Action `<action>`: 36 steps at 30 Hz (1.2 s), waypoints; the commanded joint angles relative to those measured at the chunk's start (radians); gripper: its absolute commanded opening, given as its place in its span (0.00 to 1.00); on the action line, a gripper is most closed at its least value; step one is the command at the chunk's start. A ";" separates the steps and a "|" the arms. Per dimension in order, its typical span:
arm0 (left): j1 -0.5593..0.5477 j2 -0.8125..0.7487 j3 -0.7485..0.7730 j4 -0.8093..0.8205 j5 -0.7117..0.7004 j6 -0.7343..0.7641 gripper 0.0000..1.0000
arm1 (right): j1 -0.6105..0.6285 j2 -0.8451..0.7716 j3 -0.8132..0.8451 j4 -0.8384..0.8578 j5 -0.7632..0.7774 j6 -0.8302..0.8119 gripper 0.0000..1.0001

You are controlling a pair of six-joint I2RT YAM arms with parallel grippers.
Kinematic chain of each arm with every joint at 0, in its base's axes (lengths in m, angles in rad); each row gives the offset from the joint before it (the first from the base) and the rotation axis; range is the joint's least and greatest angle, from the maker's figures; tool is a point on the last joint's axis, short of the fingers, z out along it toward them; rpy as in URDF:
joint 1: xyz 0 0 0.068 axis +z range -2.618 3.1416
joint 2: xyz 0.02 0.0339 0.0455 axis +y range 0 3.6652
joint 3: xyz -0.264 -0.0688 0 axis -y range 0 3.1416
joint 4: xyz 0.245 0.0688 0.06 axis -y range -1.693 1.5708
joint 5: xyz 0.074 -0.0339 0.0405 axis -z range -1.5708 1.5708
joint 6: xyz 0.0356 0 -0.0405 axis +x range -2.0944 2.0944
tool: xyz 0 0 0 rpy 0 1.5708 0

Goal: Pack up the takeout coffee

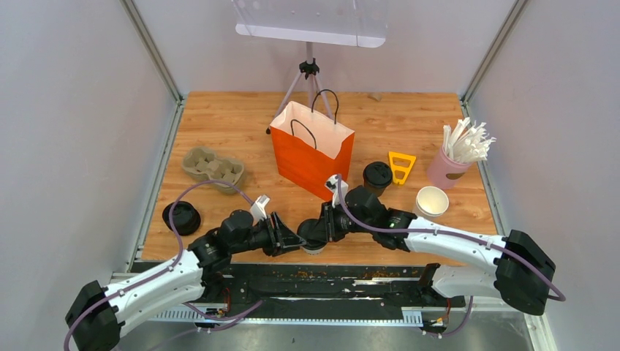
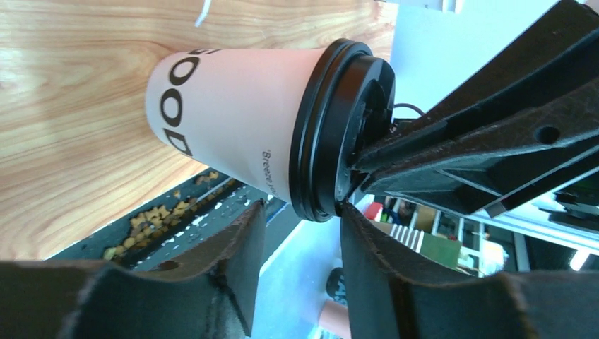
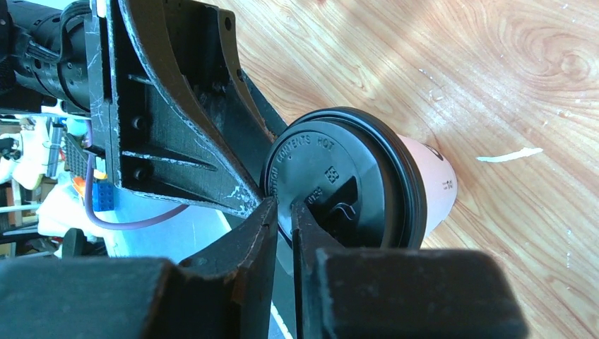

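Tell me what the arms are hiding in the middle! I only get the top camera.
Observer: A white cup with a black lid and black letters on its side.
Operator: Is somebody holding it?
Observer: The right pincer pinches the lid's rim.
Operator: And the left one?
Observer: The left pincer is open, a finger at either side of the lid's edge.

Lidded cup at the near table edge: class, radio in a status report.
Right gripper shut on lidded cup at lid rim. Left gripper open, beside that rim. Cup standing, not bagged. Only the arms between it and orange bag.
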 commanded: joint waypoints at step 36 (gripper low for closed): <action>0.000 0.095 0.431 -0.477 -0.295 0.447 0.61 | 0.015 -0.116 0.211 -0.394 0.140 -0.152 0.33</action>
